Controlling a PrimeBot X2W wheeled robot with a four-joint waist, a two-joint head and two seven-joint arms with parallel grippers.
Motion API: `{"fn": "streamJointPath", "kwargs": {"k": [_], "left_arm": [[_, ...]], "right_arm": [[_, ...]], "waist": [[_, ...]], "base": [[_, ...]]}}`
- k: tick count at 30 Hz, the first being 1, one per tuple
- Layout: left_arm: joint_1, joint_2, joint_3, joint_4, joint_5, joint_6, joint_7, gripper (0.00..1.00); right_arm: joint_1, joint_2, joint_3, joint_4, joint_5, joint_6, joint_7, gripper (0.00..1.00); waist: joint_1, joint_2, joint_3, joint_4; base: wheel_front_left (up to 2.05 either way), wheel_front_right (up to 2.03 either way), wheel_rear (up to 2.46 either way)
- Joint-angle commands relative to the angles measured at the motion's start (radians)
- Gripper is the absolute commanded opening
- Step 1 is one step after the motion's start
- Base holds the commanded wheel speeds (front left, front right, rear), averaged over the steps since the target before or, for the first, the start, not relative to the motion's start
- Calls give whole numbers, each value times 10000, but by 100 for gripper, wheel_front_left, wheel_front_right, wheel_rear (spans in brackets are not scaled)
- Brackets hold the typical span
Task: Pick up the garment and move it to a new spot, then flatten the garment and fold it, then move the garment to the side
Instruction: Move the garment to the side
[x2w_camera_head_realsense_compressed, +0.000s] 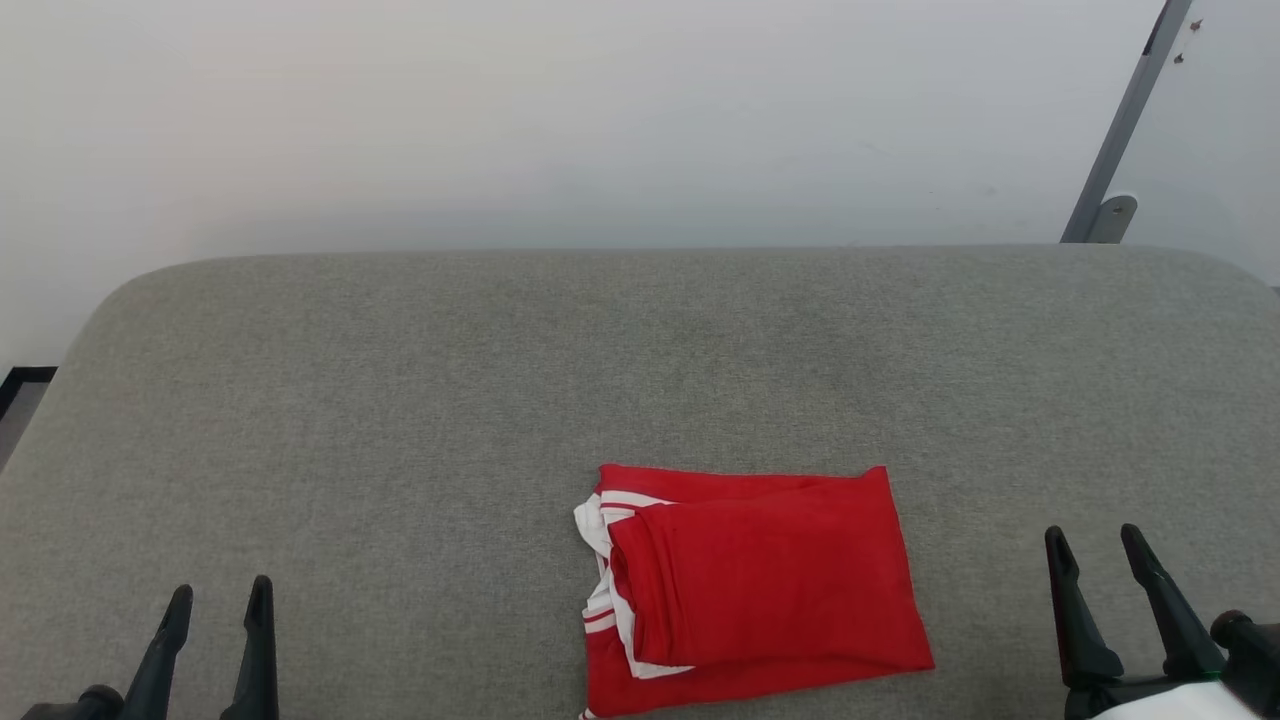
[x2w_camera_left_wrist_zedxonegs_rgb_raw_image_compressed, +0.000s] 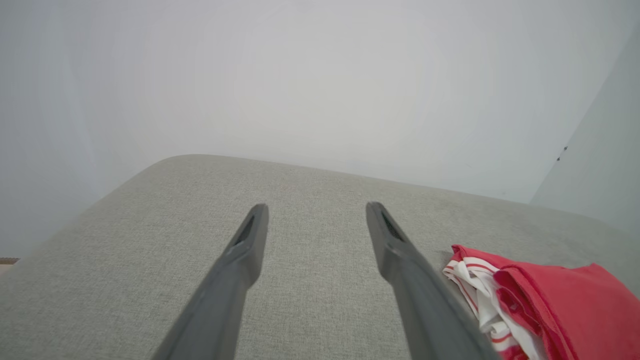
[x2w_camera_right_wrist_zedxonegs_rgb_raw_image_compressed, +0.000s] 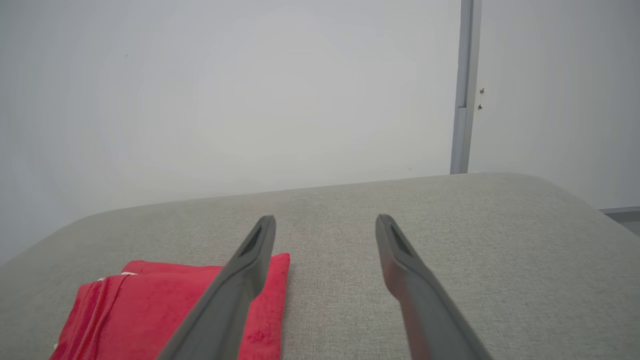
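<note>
Seen from the robot's head, a grey fabric-covered tabletop with rounded corners stands in front of a plain pale wall. The garment lies on the tabletop, near the front edge and a little right of centre. It is bright red and folded into a rough rectangle. White trim and thin red-and-white stripes show in layers along its left side. The left pincer sits at the lower left, its 2 dark fingers spread wide and holding nothing, well apart from the garment. The right pincer sits at the lower right, also spread wide and empty. It is nearer the garment but not touching it. A slanted grey metal strip runs up the wall at the upper right. From the left wrist, the open left pincer points across bare grey fabric, with the garment's striped side at the lower right. From the right wrist, the open right pincer points toward the wall, and its left finger crosses in front of a red corner of the garment.
</note>
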Motion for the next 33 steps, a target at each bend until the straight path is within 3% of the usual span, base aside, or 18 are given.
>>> {"fn": "streamJointPath", "kwargs": {"k": [1, 8, 13, 22, 24, 33], "left_arm": [[-3, 22, -14, 4, -30, -28, -46, 100], [-61, 79, -113, -59, -60, -28, -46, 100], [-181, 169, -228, -71, -88, -29, -46, 100], [-309, 154, -514, -69, -186, -29, -46, 100], [-443, 138, -647, -58, -225, -29, -46, 100], [-902, 119, -995, 47, -386, -29, -46, 100]], "right_arm": [[-34, 26, 64, 32, 40, 1, -36, 100], [-199, -54, 313, 169, 181, 1, -36, 100], [-675, -473, 1154, 825, 732, 1, 56, 100], [-2131, -1626, 2708, 1679, 2256, 2, 2490, 100], [-2572, -2019, 3069, 1846, 2636, 1, 3518, 100], [-3568, -2716, 3600, 2256, 3162, 1, 6240, 100]], "waist": [[0, -1, 5, 20], [0, -1, 73, 103], [0, -1, 188, 226], [0, -1, 501, 666], [0, -1, 714, 902], [0, -1, 1339, 1456]], "base": [[0, 0, 0], [0, 0, 0], [0, 0, 0], [0, 0, 0], [0, 0, 0], [0, 0, 0]]}}
